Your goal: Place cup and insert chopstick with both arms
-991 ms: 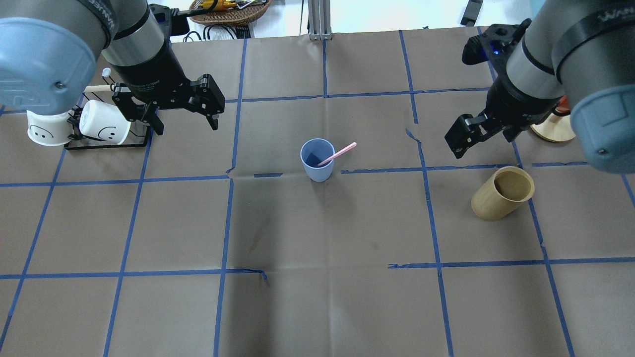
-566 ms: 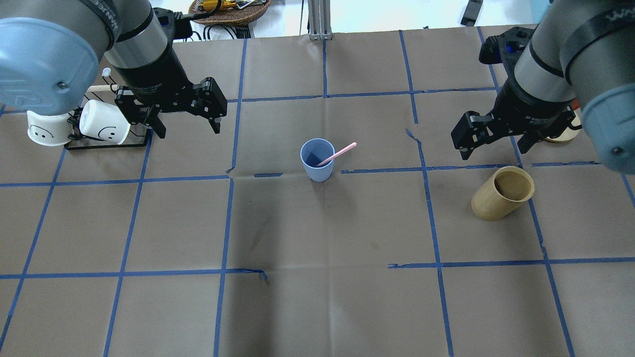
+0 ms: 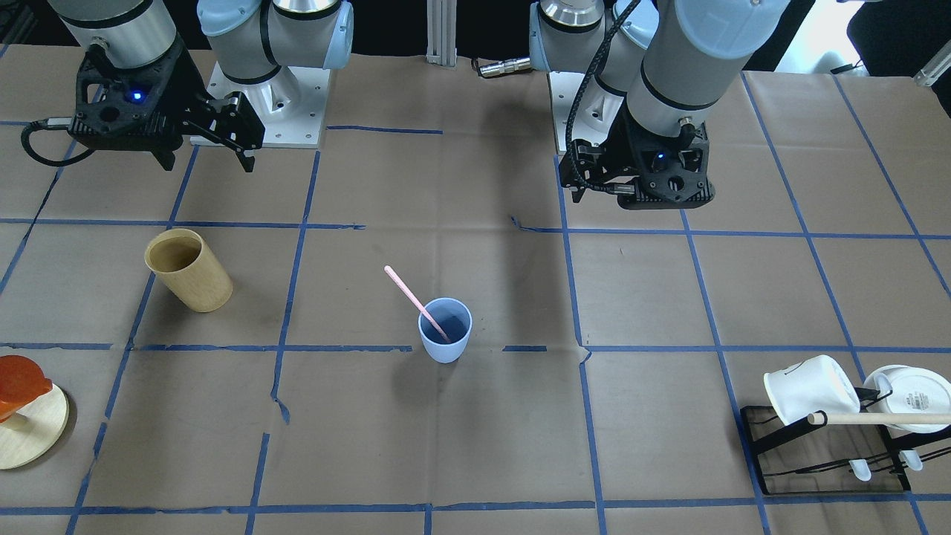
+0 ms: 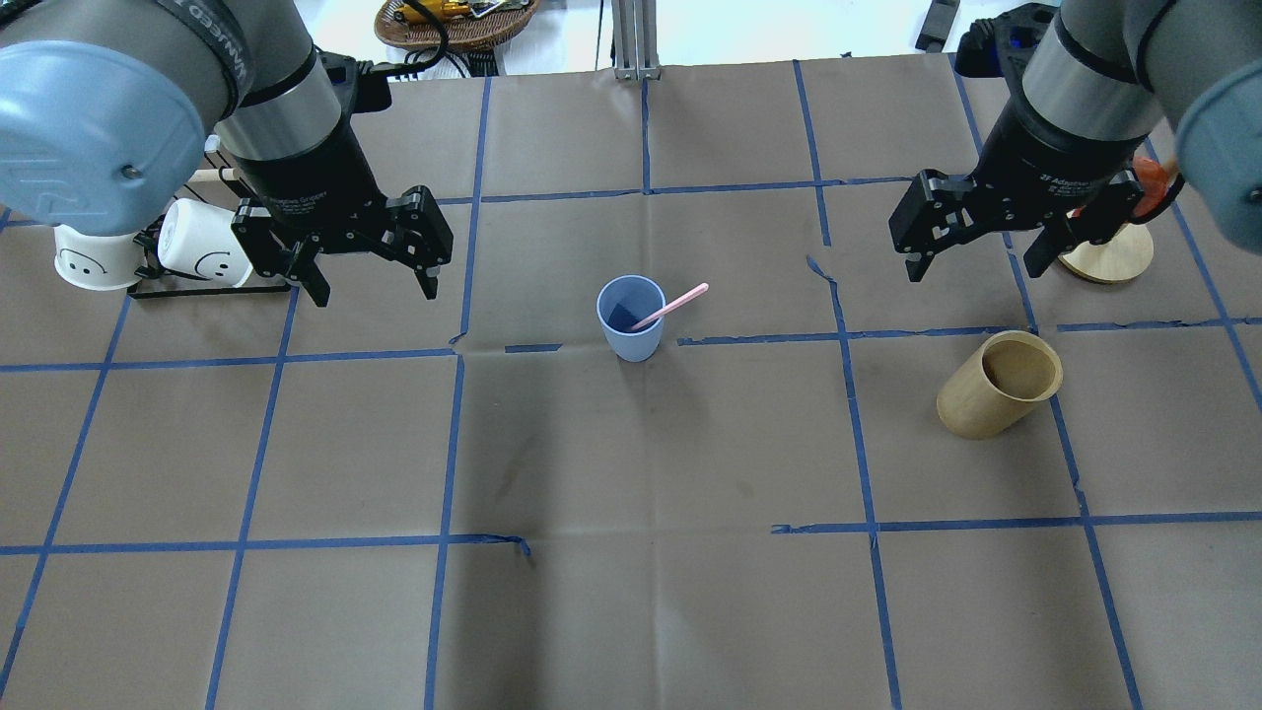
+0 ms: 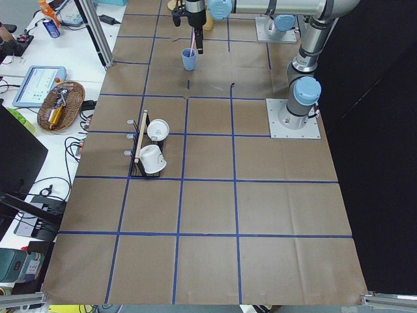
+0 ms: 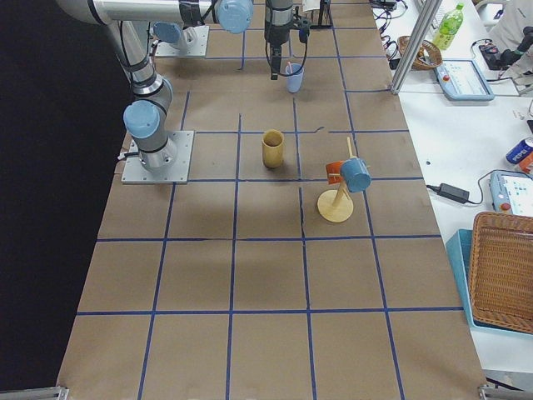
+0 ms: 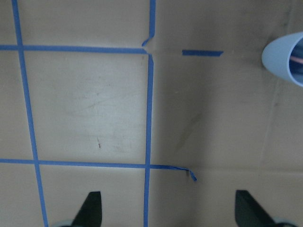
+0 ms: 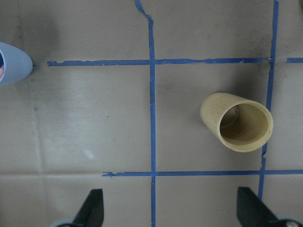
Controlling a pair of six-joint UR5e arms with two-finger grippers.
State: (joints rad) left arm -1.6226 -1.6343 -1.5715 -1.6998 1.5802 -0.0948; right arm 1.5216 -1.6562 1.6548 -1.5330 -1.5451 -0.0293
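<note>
The light-blue cup [image 4: 631, 318] stands upright near the table's middle, also in the front view [image 3: 445, 331]. The pale-pink chopstick [image 4: 680, 302] leans inside it, its top sticking out over the rim [image 3: 407, 290]. My left gripper [image 4: 376, 286] is open and empty, well to the cup's left. My right gripper [image 4: 974, 266] is open and empty, far to the cup's right. The left wrist view shows the cup [image 7: 289, 61] at its right edge. The right wrist view shows the cup [image 8: 12, 64] at its left edge.
A tan wooden cylinder [image 4: 996, 385] stands just in front of my right gripper, also in the right wrist view [image 8: 239, 123]. A black rack with white mugs [image 4: 202, 247] sits to the left of my left gripper. A wooden stand with an orange piece [image 4: 1109, 256] is at the far right.
My right gripper has swung round. My left gripper has turned slightly and edged nearer. The cup and chopstick have not moved.
</note>
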